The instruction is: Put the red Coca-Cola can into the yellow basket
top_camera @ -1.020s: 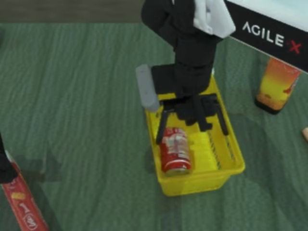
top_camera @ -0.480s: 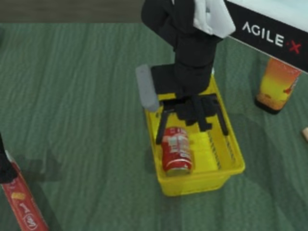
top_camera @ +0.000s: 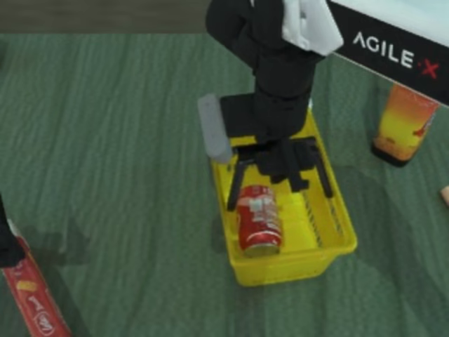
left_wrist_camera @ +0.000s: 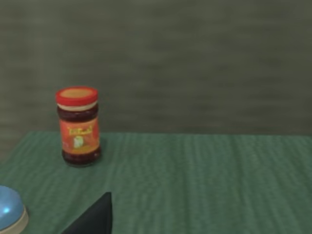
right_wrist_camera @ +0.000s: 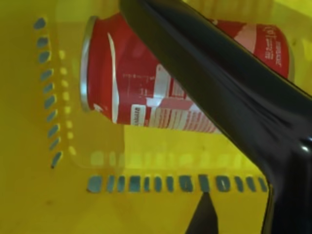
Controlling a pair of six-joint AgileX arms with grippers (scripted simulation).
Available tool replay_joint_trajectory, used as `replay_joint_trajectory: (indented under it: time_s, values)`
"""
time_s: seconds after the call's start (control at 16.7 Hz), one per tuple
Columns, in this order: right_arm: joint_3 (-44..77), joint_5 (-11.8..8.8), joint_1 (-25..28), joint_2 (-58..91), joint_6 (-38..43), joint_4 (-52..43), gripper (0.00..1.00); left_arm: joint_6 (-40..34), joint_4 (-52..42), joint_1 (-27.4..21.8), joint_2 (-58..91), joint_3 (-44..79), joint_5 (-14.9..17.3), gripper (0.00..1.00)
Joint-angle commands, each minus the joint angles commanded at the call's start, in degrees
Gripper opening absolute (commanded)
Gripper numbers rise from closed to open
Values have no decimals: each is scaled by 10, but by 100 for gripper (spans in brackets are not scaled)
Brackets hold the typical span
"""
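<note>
Red Coca-Cola can (top_camera: 258, 222) lying in yellow basket (top_camera: 342, 226) — apparently released.

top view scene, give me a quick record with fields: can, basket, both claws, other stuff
can: small red cylindrical Coca-Cola can lying on its side inside the basket, at its left side
basket: bright yellow rectangular plastic basket with slotted walls, near the table's middle
right claw: right claw open above the basket, not touching the can
left claw: only partly in view; left arm parked at the table's left edge
other: tall dark bottle with orange-yellow label right of the basket; long flat red tube at lower left; red-lidded glass jar in the left wrist view
</note>
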Motion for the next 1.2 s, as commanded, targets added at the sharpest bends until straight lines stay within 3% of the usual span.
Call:
replay_joint_trajectory:
  time_s: [0.72, 1.2]
  values:
    - [3, 0, -1, 0, -1, -2, 0, 0, 0, 0, 0, 0, 0, 100]
    - [89, 0, -17, -15, -21, -105, 0, 0, 0, 0, 0, 0, 0, 100]
